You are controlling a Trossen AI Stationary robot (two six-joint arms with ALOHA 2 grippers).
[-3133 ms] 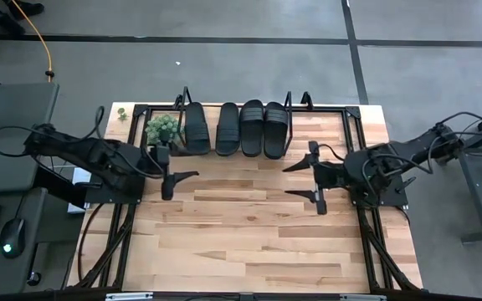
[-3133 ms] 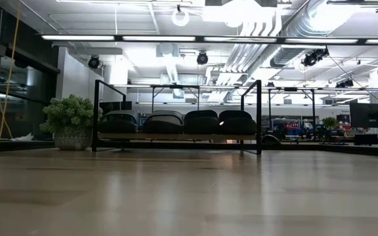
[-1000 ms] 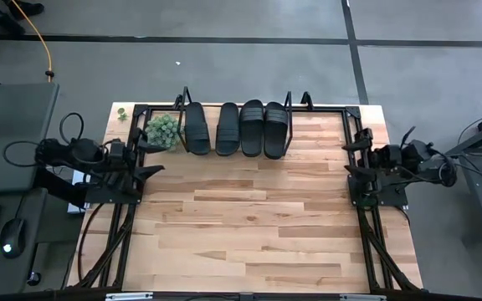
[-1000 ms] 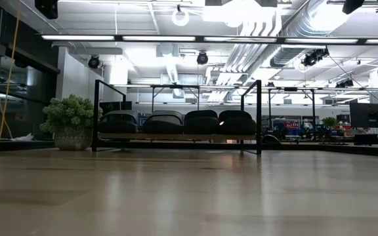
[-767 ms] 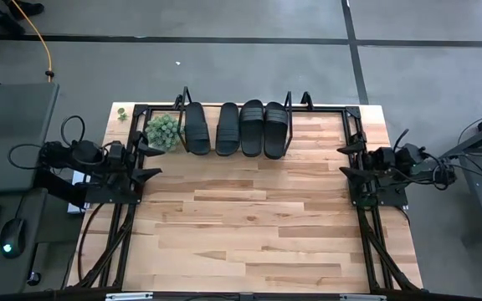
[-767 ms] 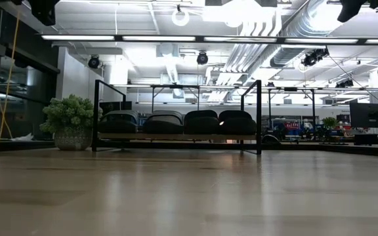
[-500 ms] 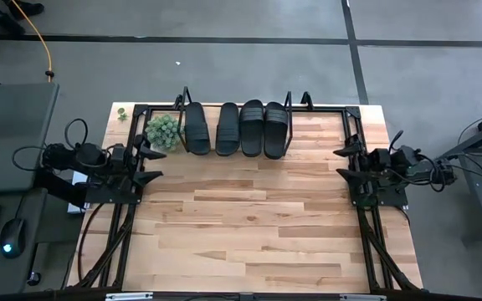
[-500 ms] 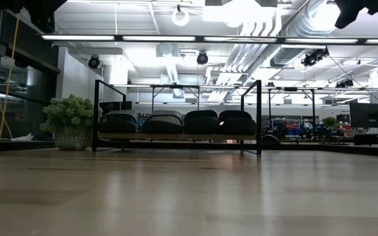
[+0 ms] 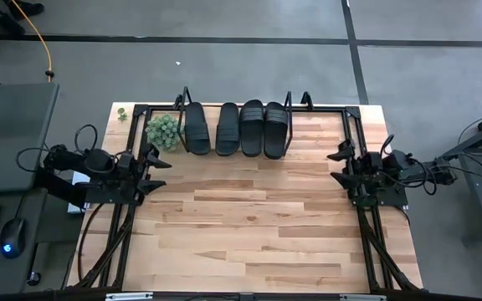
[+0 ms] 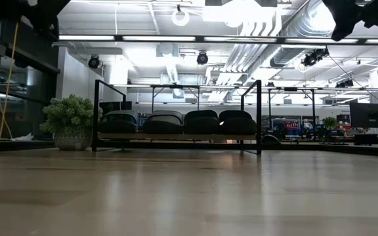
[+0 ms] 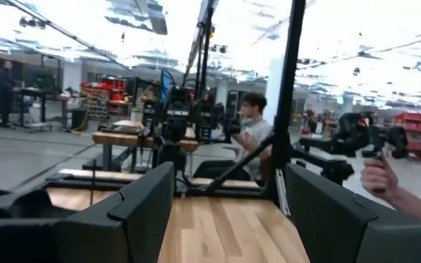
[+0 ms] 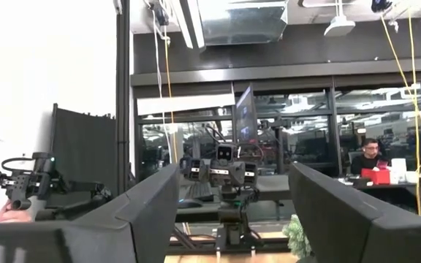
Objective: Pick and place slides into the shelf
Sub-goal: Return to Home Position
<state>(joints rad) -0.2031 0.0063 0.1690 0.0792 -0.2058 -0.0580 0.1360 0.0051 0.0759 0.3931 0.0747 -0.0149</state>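
Four black slides [image 9: 235, 128] lie side by side on the shelf [image 9: 289, 104] at the table's far edge, soles on its board. In the low view the slides [image 10: 176, 122] sit between the shelf's black end frames [image 10: 259, 118]. My left gripper [image 9: 159, 172] is open and empty at the table's left edge. My right gripper [image 9: 333, 166] is open and empty at the right edge. Both point inward over the table. The wrist views show each gripper, left [image 11: 229, 219] and right [image 12: 232, 219], with its fingers apart and nothing between them.
A small potted plant [image 9: 162, 130] stands just left of the shelf, also in the low view [image 10: 71, 122]. Bare wood tabletop [image 9: 249, 217] lies between the arms and toward the near edge. A person's hand [image 11: 378, 175] and people show in the room beyond.
Both arms, drawn back at the table's side edges, have come down a little: in the low view their dark shapes have grown into the top corners. Both grippers have drawn back outward toward the table's side edges. The slides have stayed on the shelf.
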